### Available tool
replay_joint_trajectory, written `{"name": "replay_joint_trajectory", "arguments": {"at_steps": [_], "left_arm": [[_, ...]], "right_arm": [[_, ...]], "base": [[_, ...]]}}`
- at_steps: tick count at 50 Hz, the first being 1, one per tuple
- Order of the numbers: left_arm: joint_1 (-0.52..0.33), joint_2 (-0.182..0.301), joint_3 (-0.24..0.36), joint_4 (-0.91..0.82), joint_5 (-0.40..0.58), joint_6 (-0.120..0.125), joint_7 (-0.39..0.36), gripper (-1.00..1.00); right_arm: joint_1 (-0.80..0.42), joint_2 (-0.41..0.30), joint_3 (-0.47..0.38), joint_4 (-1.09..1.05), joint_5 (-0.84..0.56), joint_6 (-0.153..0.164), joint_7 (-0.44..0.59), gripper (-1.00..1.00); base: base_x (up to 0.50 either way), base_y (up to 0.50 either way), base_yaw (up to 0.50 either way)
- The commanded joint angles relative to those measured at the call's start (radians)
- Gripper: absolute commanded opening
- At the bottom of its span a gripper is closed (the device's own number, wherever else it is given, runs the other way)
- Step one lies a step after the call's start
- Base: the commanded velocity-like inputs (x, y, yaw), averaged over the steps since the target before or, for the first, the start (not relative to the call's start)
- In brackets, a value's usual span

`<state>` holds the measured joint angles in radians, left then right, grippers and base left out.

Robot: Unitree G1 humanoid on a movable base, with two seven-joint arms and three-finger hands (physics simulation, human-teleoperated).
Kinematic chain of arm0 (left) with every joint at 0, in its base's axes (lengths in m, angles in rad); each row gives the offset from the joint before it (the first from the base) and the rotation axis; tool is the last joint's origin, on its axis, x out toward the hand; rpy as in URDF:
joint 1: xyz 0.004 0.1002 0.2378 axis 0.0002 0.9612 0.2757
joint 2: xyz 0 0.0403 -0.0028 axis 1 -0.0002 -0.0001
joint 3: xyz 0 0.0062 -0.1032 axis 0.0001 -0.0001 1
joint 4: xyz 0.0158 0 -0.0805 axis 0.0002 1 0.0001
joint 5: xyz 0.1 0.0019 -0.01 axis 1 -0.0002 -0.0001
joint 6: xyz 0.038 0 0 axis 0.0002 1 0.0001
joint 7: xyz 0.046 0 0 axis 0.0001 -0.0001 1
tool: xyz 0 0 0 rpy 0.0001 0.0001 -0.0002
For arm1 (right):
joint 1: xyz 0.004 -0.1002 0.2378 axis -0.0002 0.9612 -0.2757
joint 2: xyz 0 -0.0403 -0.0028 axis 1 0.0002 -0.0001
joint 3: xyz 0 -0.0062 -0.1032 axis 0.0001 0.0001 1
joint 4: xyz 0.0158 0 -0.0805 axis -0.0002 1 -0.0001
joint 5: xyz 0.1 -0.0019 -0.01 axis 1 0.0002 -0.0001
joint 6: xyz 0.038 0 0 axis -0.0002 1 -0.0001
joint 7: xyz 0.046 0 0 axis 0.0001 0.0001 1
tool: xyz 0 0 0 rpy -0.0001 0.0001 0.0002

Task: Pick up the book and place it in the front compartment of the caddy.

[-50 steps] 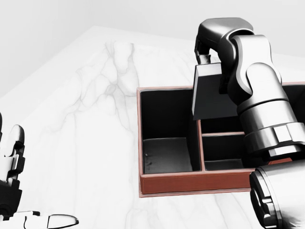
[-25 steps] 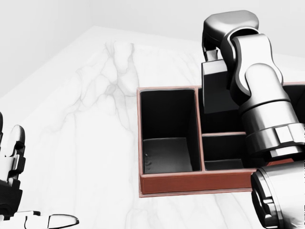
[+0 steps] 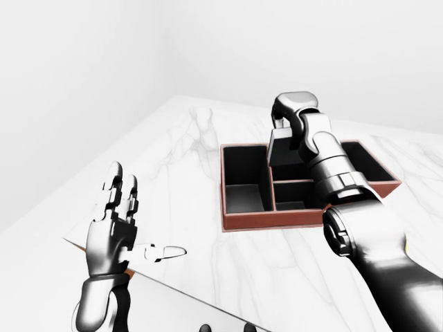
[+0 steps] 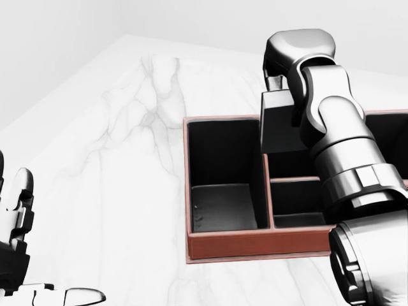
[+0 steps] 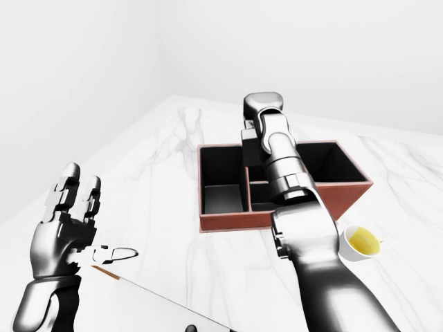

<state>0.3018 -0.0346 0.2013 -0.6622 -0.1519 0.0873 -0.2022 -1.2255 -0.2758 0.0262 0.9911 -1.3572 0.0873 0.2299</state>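
Observation:
The book [image 4: 280, 124] is a dark flat slab, held upright in my right hand [image 4: 276, 81], whose fingers close on its top edge. It hangs over the red-brown caddy [image 4: 255, 245], at the divider between the large left compartment and the upper small compartment. I cannot tell whether its lower edge touches the caddy. My right forearm hides the caddy's right part in the head view. The caddy shows whole in the right-eye view [image 5: 228, 220]. My left hand [image 3: 123, 218] is open and empty, raised far to the left of the caddy.
A white cup of yellow liquid [image 5: 361, 242] stands on the marble table to the lower right of the caddy. The table's near edge, with a thin brown rim [image 3: 173, 294], runs across the bottom of the left-eye view. The table's left edge [image 3: 104, 162] runs diagonally.
My right hand moved the book right and turned it upright, then moved it back left a little over the divider. My left hand has not moved.

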Motion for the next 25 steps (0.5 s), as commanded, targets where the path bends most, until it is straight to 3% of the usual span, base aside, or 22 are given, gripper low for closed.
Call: {"name": "replay_joint_trajectory", "arguments": {"at_steps": [1, 25], "left_arm": [[-0.024, -0.002, -0.001, 0.053, 0.006, 0.0, 0.014, 1.0], [-0.026, 0.0, -0.002, 0.055, 0.007, 0.0, 0.014, 1.0]], "right_arm": [[-0.04, -0.003, 0.014, 0.108, 0.043, 0.0, -0.089, -1.0], [-0.066, -0.031, 0.017, 0.109, 0.015, 0.0, -0.106, -1.0]], "base": [[0.0, 0.0, 0.0], [0.0, 0.0, 0.0]]}}
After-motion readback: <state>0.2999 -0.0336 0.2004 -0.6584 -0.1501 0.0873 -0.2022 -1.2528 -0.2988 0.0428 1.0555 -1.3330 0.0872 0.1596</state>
